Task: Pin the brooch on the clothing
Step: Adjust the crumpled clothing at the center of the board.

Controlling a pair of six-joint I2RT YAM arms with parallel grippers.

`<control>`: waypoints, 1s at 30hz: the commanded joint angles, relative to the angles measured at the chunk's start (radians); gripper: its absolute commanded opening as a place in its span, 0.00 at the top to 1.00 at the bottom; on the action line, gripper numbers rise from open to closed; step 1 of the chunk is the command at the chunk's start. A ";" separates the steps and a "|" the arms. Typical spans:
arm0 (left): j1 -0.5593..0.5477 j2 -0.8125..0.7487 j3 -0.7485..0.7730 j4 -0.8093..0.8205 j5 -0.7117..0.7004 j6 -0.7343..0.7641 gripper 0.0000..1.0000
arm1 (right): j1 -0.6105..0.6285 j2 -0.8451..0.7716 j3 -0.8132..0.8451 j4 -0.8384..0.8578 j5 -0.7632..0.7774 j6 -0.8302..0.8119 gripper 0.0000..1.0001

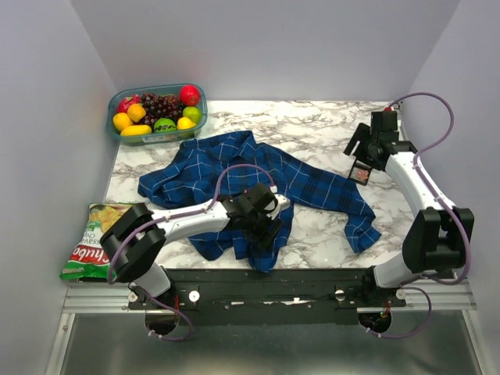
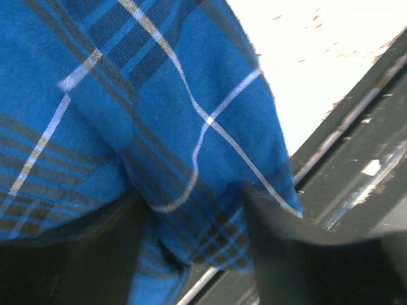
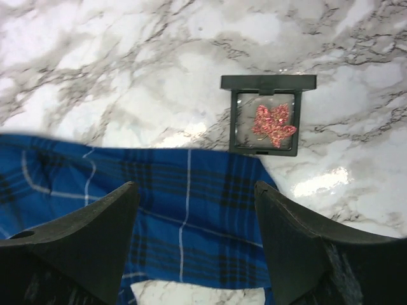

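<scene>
We have the two arms split between the two things the job needs. The brooch [image 3: 273, 125] — a glittery salmon-red leaf — lies inside its small black case [image 3: 267, 82], lid up, on the marble table [image 1: 312, 121] at about 3 o'clock from the middle. It is just off the right edge of the plaid shirt [image 1: 234, 168]. The right gripper [image 3: 196, 238] hovers above that spot with its jaws wide apart and nothing between them. In the wrist view the case sits at roughly 1 o'clock from the fingers and the shirt's hem lies directly below, so we judge the arm is lining up to pick the pin out, not yet reaching for it. The shirt itself is spread loosely and crumpled across the centre, which makes a poor surface to pin into. That is likely why the left gripper [image 1: 264, 220] sits low on the near hem at about 6 o'clock. Its fingers [image 2: 292, 254] stand apart with a fold of blue cloth bunched between them — spread about as wide as the right ones, so we read them as around the fabric rather than clamped on it. From there it could pinch and steady the cloth. The fruit container [image 1: 156, 117] at 11 o'clock and the chip bag [image 1: 94, 242] at 8 o'clock lie well apart from all this.
</scene>
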 commanded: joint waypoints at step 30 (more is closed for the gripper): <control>0.095 -0.111 -0.179 0.230 -0.023 -0.216 0.34 | 0.324 0.491 0.437 -0.096 -0.041 -0.190 0.27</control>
